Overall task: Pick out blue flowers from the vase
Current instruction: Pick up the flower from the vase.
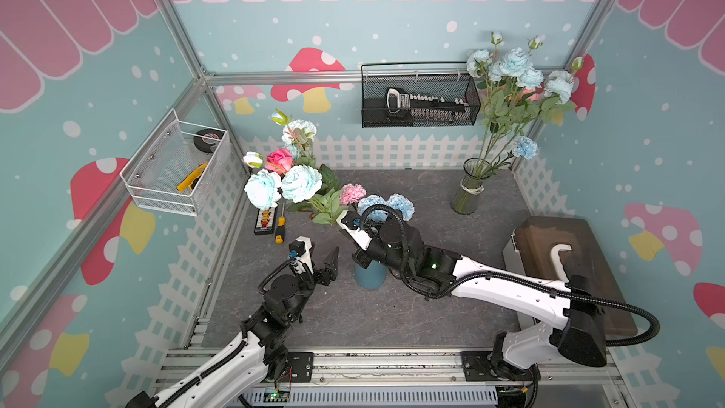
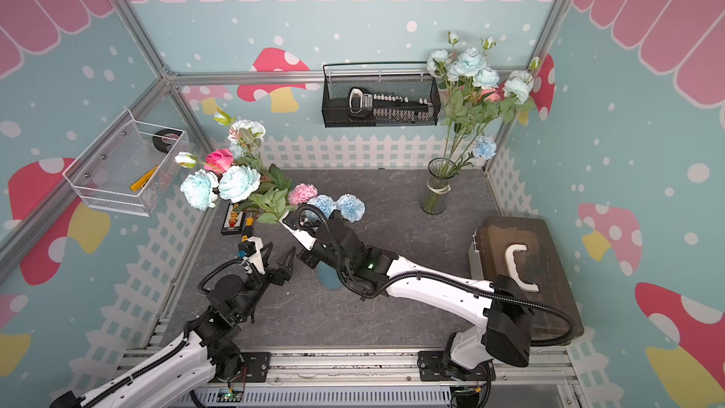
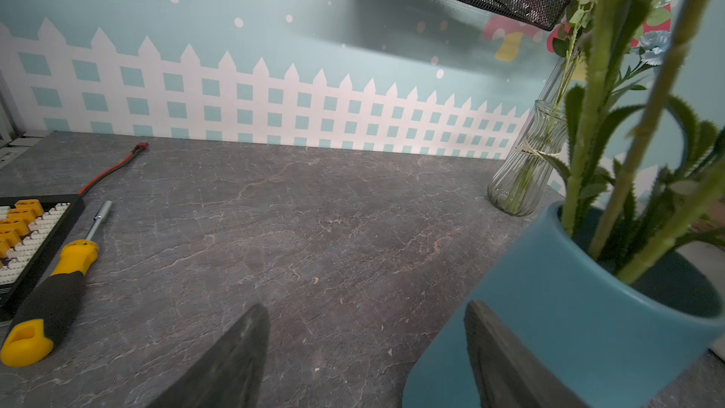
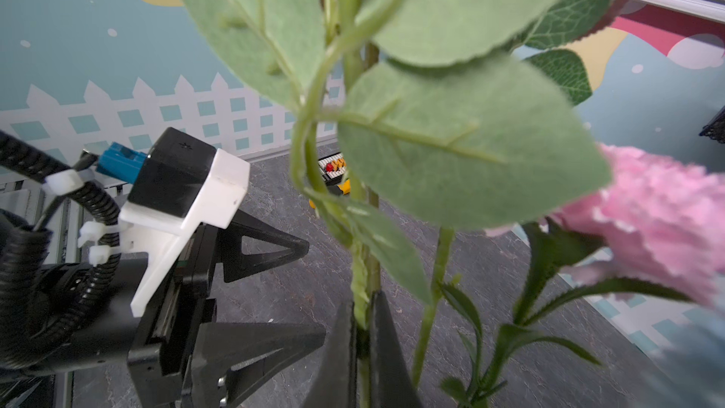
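Right end effector (image 4: 363,308) clamped on leafy stem (image 4: 357,280) above blue vase (image 1: 370,276) | left end effector (image 3: 367,306) spread, empty, beside vase | advice: lift straight up, sparing pink carnation (image 4: 647,221)

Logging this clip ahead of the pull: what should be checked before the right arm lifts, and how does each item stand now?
1. The right gripper is shut on a stem: ok.
2. That stem belongs to a blue flower: cannot tell; leaves hide where it leads.
3. The blue vase is steadied: not ok; the left gripper is open beside it, gripping nothing.
4. The pink carnation is outside the grip: ok; its own stalk stands beside the fingers.
5. The glass vase is upright and away from both arms: ok.
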Controlling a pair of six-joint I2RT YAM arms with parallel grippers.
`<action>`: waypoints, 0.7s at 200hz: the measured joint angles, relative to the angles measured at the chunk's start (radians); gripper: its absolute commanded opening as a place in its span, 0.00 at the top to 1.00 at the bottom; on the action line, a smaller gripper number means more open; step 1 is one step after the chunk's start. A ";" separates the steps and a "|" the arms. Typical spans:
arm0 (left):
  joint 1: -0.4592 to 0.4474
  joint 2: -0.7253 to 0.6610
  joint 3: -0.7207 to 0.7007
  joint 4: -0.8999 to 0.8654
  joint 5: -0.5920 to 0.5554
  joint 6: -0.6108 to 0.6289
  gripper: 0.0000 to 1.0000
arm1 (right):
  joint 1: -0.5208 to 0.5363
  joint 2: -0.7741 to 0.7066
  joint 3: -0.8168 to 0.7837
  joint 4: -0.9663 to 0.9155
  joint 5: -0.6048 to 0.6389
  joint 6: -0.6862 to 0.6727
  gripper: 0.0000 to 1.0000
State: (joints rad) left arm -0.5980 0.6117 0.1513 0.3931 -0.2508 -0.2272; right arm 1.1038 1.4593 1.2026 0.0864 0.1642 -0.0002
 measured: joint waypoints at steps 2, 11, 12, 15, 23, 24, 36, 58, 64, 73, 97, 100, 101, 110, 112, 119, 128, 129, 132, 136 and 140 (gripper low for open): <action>0.000 0.000 0.000 0.000 0.000 0.000 0.21 | 0.000 0.000 0.002 -0.002 0.000 0.000 1.00; 0.000 0.000 0.000 0.000 0.000 0.000 0.21 | 0.000 0.000 0.006 -0.008 0.000 -0.001 1.00; 0.000 0.000 0.000 0.000 0.000 0.000 0.21 | 0.000 0.000 0.007 -0.008 0.000 -0.001 1.00; 0.000 0.000 0.000 0.000 0.000 0.000 0.21 | 0.000 0.000 0.008 -0.010 0.000 -0.002 1.00; 0.000 0.000 0.000 0.000 0.000 0.000 0.21 | 0.000 0.000 0.012 -0.016 -0.001 -0.004 1.00; 0.000 0.000 0.000 0.000 0.000 0.000 0.21 | 0.000 0.000 0.013 -0.016 -0.001 -0.004 1.00; 0.000 0.000 0.000 0.000 0.000 0.000 0.21 | 0.000 0.000 0.023 -0.030 -0.005 -0.008 1.00; 0.000 0.000 0.000 0.000 0.000 0.000 0.21 | 0.000 -0.005 0.055 -0.062 -0.014 -0.013 1.00; 0.000 0.000 0.000 0.000 0.000 0.000 0.21 | 0.000 -0.007 0.064 -0.066 -0.017 -0.014 1.00; 0.000 0.000 0.000 0.000 0.000 0.000 0.21 | 0.000 -0.013 0.081 -0.074 -0.023 -0.018 1.00; 0.000 0.000 0.000 0.000 0.000 0.000 0.21 | 0.000 -0.032 0.121 -0.088 -0.032 -0.026 1.00; 0.000 0.000 0.000 0.000 0.000 0.000 0.21 | 0.000 -0.034 0.126 -0.089 -0.032 -0.026 1.00; 0.000 0.000 0.000 0.000 0.000 0.000 0.21 | 0.000 -0.036 0.128 -0.089 -0.033 -0.027 1.00; 0.000 0.000 0.000 0.000 0.000 0.000 0.21 | 0.000 -0.042 0.143 -0.095 -0.034 -0.029 1.00; 0.000 0.000 0.000 0.000 0.000 0.000 0.21 | 0.000 -0.042 0.148 -0.097 -0.034 -0.030 1.00; 0.000 0.001 0.000 0.000 0.000 0.000 0.21 | 0.000 -0.044 0.163 -0.107 -0.034 -0.031 1.00; 0.000 0.002 0.000 0.000 0.000 0.000 0.21 | 0.000 -0.044 0.185 -0.118 -0.034 -0.033 1.00; 0.000 0.002 0.000 0.000 0.000 0.000 0.21 | 0.000 -0.043 0.187 -0.119 -0.034 -0.033 1.00; 0.000 0.002 0.000 0.000 0.000 0.000 0.21 | 0.000 -0.044 0.194 -0.122 -0.034 -0.034 1.00; 0.000 0.002 0.000 0.000 0.000 0.000 0.21 | 0.000 -0.044 0.201 -0.127 -0.034 -0.034 1.00; 0.000 0.003 0.000 0.000 0.000 0.000 0.21 | 0.000 -0.043 0.210 -0.132 -0.034 -0.035 1.00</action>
State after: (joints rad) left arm -0.5980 0.6144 0.1513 0.3927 -0.2512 -0.2272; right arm 1.1042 1.4158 1.4124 -0.0452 0.1303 -0.0349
